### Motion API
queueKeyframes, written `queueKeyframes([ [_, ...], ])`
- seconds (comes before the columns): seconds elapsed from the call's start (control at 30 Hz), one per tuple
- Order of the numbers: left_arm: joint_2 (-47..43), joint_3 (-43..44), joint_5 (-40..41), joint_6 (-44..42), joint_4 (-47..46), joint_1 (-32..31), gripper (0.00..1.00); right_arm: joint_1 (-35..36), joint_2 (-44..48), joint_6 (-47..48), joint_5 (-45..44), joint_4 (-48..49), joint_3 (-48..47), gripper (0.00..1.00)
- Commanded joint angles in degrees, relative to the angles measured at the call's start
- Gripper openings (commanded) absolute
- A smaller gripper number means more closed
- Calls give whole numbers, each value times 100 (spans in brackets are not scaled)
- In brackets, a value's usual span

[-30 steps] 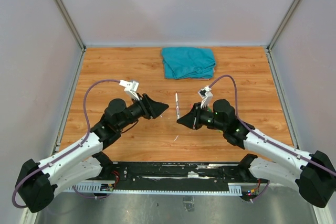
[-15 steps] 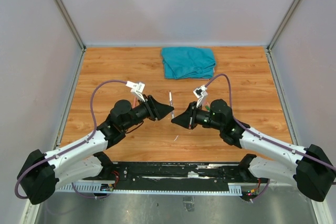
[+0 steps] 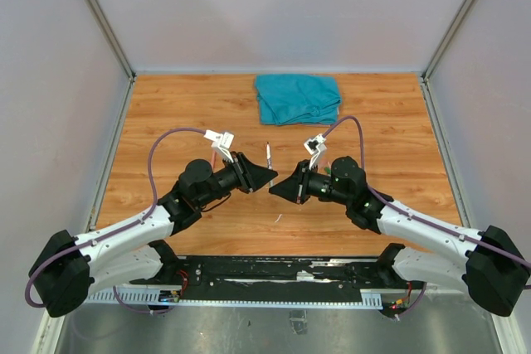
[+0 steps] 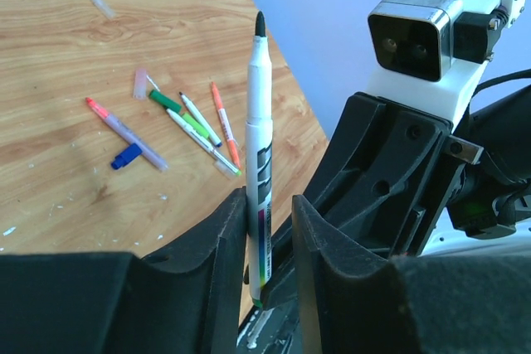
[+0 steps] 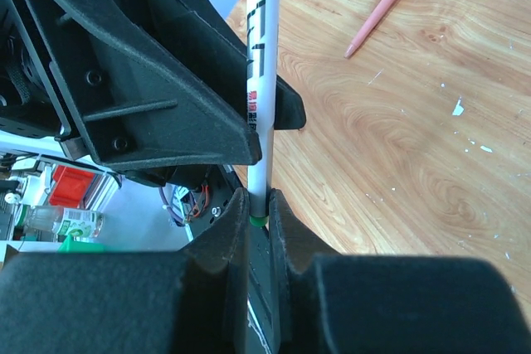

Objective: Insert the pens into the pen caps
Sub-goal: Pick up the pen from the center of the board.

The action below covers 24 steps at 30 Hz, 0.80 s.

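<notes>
**White pen held upright between both hands**

The right hand [image 5: 259, 213] is clamped on the lower end of a white pen [image 4: 258, 163], so that it stands upright with the dark tip on top, probably for a handover. The left hand [image 4: 270, 221] stands apart around the pen's barrel, one finger touching, not pinching yet. The barrel is thin, smooth plastic with black print. Beyond this pen, loose pens [image 4: 195, 126] and a short blue cap [image 4: 127, 156] lie on the wooden worktop [image 3: 166, 113]. Farther behind it is a folded teal cloth [image 3: 299, 97].
</notes>
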State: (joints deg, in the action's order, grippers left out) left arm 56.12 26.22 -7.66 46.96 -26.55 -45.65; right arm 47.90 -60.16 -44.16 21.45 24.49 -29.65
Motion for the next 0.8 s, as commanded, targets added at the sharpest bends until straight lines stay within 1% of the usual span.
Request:
queueKeyframes([
  [0.0,4,-89,-42,-11,-332,-83,30,44,62,48,-135,229,-208,1],
  [0.17,29,-111,-28,3,-344,-85,16,48,87,103,-163,174,-238,1],
  [0.27,35,-99,-8,-31,-324,-85,5,45,146,180,-221,52,-238,2],
  [0.33,18,-67,22,-73,-240,-85,1,44,183,261,-259,-41,-242,5],
  [0.37,3,-58,48,-94,-191,-85,1,48,198,302,-264,-105,-255,7],
  [0.43,-33,-30,111,-164,-92,-85,0,51,219,398,-273,-239,-279,14],
  [0.6,-126,34,264,-328,221,-85,1,44,362,694,-452,-637,-334,39],
  [0.77,-161,51,294,-387,379,-85,1,38,466,1038,-642,-1051,-454,55],
])
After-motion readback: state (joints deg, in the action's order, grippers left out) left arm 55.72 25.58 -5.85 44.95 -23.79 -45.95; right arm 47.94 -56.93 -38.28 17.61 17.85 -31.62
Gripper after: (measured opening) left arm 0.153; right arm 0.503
